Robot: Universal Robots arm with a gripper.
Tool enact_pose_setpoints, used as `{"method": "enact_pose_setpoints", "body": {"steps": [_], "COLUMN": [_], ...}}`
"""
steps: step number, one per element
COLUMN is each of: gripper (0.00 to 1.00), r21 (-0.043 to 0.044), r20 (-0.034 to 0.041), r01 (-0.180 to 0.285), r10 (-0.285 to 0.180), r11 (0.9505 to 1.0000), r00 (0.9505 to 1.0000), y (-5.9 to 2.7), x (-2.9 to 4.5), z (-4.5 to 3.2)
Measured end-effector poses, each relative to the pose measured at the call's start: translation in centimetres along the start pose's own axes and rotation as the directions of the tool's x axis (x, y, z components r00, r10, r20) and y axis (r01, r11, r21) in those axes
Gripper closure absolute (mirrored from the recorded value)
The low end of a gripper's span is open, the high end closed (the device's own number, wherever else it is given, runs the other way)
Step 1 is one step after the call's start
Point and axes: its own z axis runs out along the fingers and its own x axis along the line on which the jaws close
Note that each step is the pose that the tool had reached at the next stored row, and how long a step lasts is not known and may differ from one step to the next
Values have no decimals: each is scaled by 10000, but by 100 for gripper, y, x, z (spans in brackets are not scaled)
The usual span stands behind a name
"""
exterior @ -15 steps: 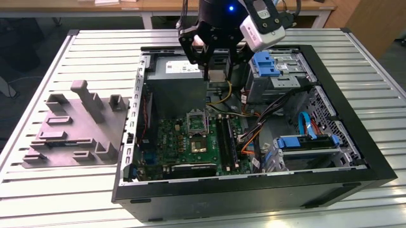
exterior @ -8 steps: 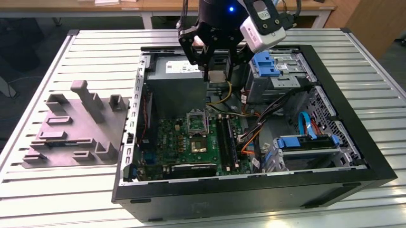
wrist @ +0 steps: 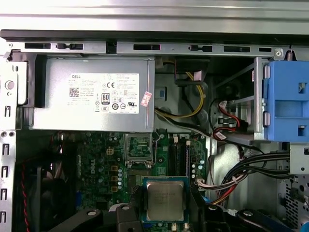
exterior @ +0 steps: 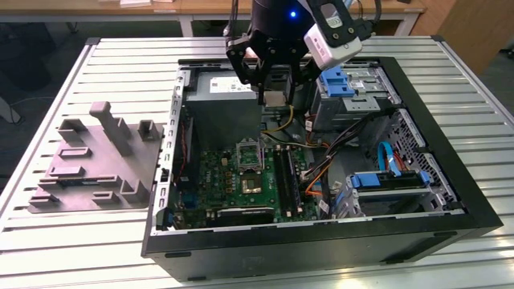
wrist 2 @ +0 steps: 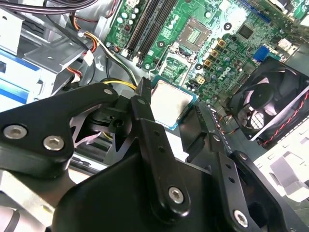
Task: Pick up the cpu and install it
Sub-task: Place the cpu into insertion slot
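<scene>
Silvery cpu [wrist: 165,200] clamped in end effector [exterior: 275,94], suspended above green motherboard [wrist: 104,166].

Beneath me lay a ribbed silver aluminium table [exterior: 120,57], with dark floor [exterior: 20,135] off the exterior view's left, a pale wooden desk on white legs [exterior: 88,9] behind, and a brown wooden panel [exterior: 473,30] beyond.

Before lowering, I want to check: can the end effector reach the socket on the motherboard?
Probably yes: the end effector, holding the cpu, hangs over the open case, and the socket lies uncovered.
</scene>
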Motion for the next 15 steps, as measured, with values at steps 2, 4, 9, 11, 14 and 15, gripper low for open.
{"method": "enact_pose_setpoints", "body": {"steps": [2, 4, 9, 11, 14, 15], "gripper": [53, 53, 53, 53, 53, 53], "r21": [2, 2, 0, 1, 1, 2], "r20": [-1, -1, -1, -1, 0, -1], "r01": [1, 1, 1, 1, 1, 1], "r10": [-1, -1, -1, -1, -1, -1], "r11": [10000, 10000, 10000, 10000, 10000, 10000], "r00": [10000, 10000, 10000, 10000, 10000, 10000], "y": [-1, -2, -4, -6, -10, -11], "x": [-1, -1, 0, -1, -1, -1], "z": [13, 26, 45, 53, 65, 69]}}
